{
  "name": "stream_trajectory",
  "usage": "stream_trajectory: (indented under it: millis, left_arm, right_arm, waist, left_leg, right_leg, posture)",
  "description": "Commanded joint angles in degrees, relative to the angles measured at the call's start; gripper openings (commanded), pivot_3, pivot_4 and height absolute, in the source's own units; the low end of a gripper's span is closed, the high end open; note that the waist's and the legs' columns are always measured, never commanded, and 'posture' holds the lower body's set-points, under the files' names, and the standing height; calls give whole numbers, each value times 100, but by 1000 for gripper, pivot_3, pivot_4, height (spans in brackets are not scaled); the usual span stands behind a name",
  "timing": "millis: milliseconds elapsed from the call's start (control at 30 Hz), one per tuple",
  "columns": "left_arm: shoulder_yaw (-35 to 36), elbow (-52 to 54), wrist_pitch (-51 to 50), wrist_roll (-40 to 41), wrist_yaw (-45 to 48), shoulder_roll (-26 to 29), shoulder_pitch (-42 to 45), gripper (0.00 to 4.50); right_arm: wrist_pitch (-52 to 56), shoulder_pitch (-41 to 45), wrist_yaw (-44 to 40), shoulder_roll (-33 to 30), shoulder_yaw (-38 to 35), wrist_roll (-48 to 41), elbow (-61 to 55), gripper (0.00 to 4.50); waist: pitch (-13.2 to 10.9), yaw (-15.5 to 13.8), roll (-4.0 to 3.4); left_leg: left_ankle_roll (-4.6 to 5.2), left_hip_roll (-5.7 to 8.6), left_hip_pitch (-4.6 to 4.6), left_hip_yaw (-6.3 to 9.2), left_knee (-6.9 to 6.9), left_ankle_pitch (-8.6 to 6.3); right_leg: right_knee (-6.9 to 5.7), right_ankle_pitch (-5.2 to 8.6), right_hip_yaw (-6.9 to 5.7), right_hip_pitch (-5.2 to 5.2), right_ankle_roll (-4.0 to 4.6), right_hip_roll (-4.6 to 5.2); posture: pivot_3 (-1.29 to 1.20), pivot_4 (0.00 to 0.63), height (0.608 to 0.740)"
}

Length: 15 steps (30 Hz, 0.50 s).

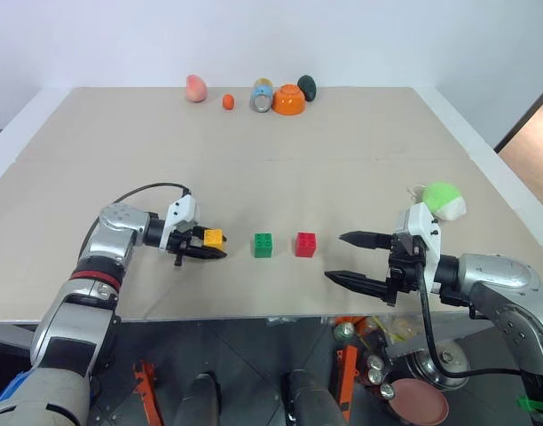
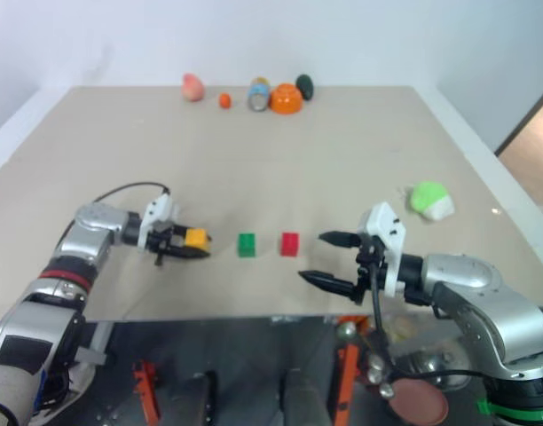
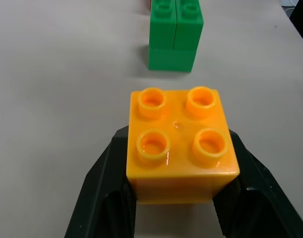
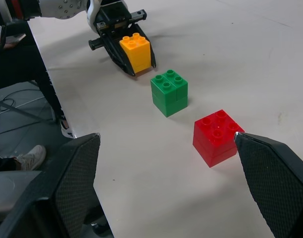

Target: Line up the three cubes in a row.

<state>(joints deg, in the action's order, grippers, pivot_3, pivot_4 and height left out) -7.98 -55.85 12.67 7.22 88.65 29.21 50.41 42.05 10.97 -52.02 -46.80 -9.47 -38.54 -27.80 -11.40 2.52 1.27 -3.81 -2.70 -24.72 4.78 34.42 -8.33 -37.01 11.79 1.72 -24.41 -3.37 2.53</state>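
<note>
Left gripper [image 1: 203, 246] grasps the yellow cube [image 1: 214, 237] beside the green cube [image 1: 263, 245] and red cube [image 1: 305, 244]; right gripper [image 1: 353, 258] gapes empty. Next: release it in line on the desk [image 1: 342, 151].

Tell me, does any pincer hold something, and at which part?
The left pincer holds the yellow-orange cube by its two opposite sides. The right pincer is open, holding nothing.

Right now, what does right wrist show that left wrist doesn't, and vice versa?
Right wrist alone: the red cube, the open right gripper, and the left gripper seen from outside.
Left wrist alone: a close look at the left gripper's fingers clamping the yellow-orange cube on both sides.
Both: the yellow-orange cube, the green cube beyond it, and the table.
</note>
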Motion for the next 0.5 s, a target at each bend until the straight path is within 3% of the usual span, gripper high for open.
stream_trajectory:
  millis: [33, 367, 400, 500]
  left_arm:
    - [91, -102, 175, -42, 66, 6, 179, 1376]
    - [-5, -201, 476, -298, -159, 6, 6, 1376]
    - [-30, -231, 443, -338, -150, 12, 11, 2392]
    - [-10, -250, 510, -370, -231, 10, 2, 3358]
  right_arm:
    - [-68, 7, 43, -71, -214, -93, -159, 4500]
    - [-123, 195, 54, -50, -96, -27, -7, 4500]
    - [-135, 216, 55, -45, -84, -14, 14, 4500]
    - [-160, 249, 48, -44, -62, 2, 47, 4500]
  waist:
    - [0, 0, 0]
    - [0, -1, 0]
    - [0, -1, 0]
    - [1, -1, -1]
  left_leg:
    - [0, 0, -1, 0, 0, 0]
    - [0, 0, 0, 0, 0, 0]
    - [0, 0, 2, 0, 0, 0]
    - [1, 0, 11, 0, 1, 0]
  right_leg:
    - [0, 0, 0, 0, 0, 0]
    - [-1, 0, 0, 0, 0, 0]
    - [-1, 0, 0, 2, 0, 0]
    - [-1, -1, 0, 12, 1, 0]
  posture:
    - [0, 150, 738]
    - [0, 150, 738]
    - [0, 150, 738]
    - [0, 150, 738]
